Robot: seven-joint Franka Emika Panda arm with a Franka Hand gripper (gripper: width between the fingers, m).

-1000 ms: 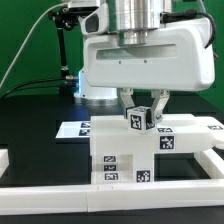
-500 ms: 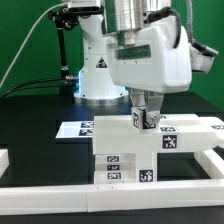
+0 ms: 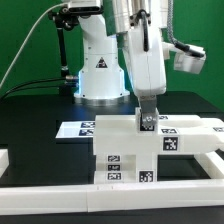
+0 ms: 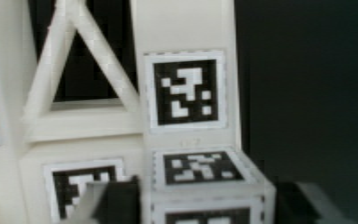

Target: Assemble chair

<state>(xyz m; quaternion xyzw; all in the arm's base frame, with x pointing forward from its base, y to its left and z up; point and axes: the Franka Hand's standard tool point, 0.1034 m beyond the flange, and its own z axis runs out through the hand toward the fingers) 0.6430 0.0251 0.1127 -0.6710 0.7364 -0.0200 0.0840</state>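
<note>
Hand (image 3: 147,120) sits straight above the small cube (image 3: 147,122), at 12 o'clock of the chair stack (image 3: 128,150). Fingers flank the cube; cannot tell if gripping or releasing.

Matte white plastic chair (image 3: 135,150) parts with printed tags; glossy white arm (image 3: 140,60); matt black table (image 3: 40,120)
</note>
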